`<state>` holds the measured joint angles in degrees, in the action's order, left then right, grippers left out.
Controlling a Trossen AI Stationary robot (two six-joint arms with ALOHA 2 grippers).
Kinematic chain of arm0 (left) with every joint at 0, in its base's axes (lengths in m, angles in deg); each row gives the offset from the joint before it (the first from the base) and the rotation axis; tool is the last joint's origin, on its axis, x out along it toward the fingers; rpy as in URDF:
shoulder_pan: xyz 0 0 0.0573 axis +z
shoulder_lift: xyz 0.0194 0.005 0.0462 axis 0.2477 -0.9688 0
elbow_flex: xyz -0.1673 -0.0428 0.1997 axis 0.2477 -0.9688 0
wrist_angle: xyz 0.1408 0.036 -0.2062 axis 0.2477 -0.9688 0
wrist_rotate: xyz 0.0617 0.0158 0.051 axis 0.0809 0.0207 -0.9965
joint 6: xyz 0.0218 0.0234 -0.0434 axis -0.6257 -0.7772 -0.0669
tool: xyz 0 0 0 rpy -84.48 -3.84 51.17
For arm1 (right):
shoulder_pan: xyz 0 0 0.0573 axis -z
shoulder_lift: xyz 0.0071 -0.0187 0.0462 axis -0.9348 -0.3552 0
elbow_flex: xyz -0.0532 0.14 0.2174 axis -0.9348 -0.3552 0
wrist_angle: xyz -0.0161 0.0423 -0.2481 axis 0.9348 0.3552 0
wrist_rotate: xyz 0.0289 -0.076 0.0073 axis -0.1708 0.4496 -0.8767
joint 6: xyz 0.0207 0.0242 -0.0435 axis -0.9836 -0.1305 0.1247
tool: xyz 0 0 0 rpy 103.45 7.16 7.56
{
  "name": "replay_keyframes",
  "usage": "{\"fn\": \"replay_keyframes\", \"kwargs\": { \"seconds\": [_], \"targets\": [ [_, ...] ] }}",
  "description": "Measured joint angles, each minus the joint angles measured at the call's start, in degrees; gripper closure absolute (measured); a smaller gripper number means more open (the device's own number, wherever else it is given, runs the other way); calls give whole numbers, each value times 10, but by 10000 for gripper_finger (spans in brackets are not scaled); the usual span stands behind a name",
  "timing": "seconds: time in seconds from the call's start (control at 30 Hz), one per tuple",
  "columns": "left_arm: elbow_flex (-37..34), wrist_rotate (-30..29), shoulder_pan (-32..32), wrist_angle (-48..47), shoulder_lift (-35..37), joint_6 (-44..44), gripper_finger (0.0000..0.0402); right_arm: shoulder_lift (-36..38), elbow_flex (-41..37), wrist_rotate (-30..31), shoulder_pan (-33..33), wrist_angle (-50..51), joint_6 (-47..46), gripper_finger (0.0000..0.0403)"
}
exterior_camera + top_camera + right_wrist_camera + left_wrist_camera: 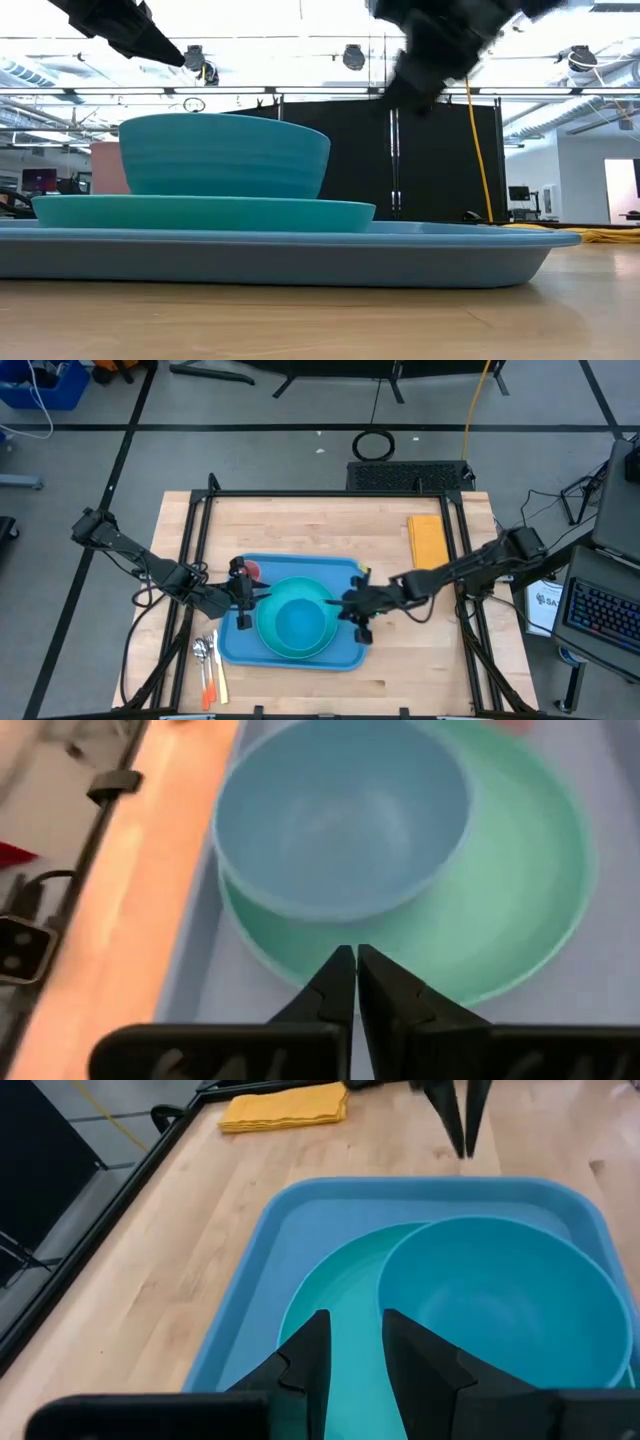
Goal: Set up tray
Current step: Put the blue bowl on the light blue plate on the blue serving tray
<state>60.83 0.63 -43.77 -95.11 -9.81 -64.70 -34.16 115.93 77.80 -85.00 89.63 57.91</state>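
Currently: tray (235,643) at lower centre, carrying plate (268,632) and bowl (297,622). Right end effector (356,960) pressed together, empty; left end effector (352,1342) spread above plate. Risk: bowl knocked sideways.

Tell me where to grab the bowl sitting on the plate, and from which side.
Take the bowl by its rim, coming down from above with one finger inside and one outside the wall. It sits upright and open on the plate in the tray, and its thin rim stands well clear of the plate. The side nearer the left gripper looks easiest, probably.
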Motion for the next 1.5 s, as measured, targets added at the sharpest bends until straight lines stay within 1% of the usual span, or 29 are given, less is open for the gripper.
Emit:
{"fn": "replay_keyframes", "kwargs": {
  "seconds": [0.1, 0.17, 0.23, 0.4, 0.5, 0.6, 0.63, 0.77, 0.9, 1.07, 1.5],
  "targets": [
    [0, 0, 0, 10, 0, 0, 304, 2, -75, 0, -7, -90, -31, 402],
    [0, 0, 0, 15, 0, 1, 304, -1, -106, -2, -12, -150, -37, 402],
    [0, 0, 0, 16, 0, 0, 304, -8, -124, -16, -13, -208, -43, 402],
    [0, 0, 0, 19, 0, 3, 304, -38, -137, -46, -17, -278, -53, 403],
    [0, 0, 0, 19, 0, 7, 304, -70, -136, -59, -17, -330, -58, 403],
    [0, 0, 0, 18, 0, 8, 304, -99, -135, -65, -13, -361, -56, 403],
    [0, 1, 0, 18, 0, 8, 304, -106, -132, -74, -10, -369, -57, 403],
    [0, 1, 0, 15, 0, 8, 304, -127, -127, -75, -5, -389, -57, 403],
    [0, 1, 0, 14, 0, 8, 304, -126, -126, -88, -1, -413, -55, 403],
    [0, 0, 0, 14, 0, 8, 304, -127, -126, -89, 3, -438, -49, 403],
    [0, 0, 0, 14, 0, 9, 304, -127, -126, -74, 9, -448, -58, 403]
  ]
}}
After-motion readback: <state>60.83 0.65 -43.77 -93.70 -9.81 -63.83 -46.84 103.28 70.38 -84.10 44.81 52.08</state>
